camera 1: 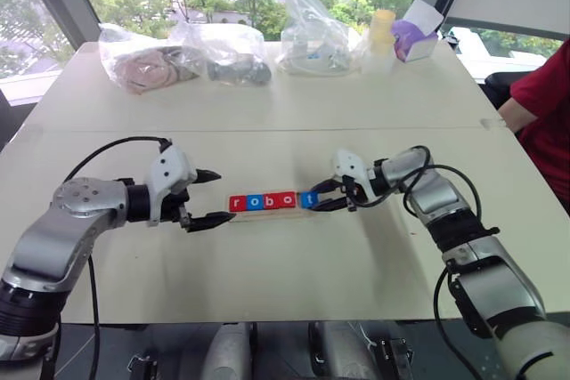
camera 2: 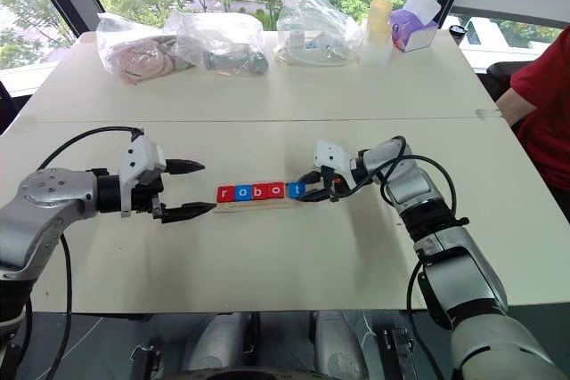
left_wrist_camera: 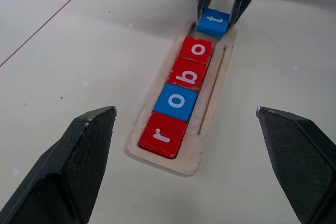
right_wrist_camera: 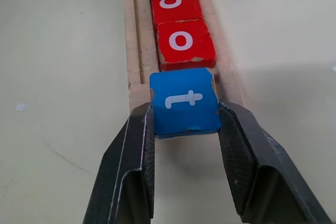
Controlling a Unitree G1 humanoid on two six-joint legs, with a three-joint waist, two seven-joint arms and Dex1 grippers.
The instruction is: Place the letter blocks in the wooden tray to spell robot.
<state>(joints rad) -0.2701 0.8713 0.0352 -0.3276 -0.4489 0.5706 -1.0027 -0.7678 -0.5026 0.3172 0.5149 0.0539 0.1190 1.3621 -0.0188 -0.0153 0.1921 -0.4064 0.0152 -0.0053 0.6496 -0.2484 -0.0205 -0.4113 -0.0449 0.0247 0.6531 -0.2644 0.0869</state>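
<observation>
Letter blocks r, o, b, o (left_wrist_camera: pixel 181 97) sit seated in the wooden tray (left_wrist_camera: pixel 210 109) on the counter. Right gripper (right_wrist_camera: pixel 185 123) jaws are clamped on the blue t block (right_wrist_camera: pixel 185 103), at the tray's last slot, unreleased. Left gripper (camera 1: pixel 207 198) jaws stand apart, empty, facing the tray's r end.

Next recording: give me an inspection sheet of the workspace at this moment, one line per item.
Surface: pale table, seam across the middle.
Job's things: wooden tray holds r, o, b, o in a row; blue t block at the tray's end, not yet seated.
Clutter: plastic bags, yellow cup, purple box along the far edge.
Grippers: right gripper shut on the t block; left gripper open beside the tray's other end.
Cables: black cables on both arms.
Surroundings: windows, trees; a person in red at right.
</observation>
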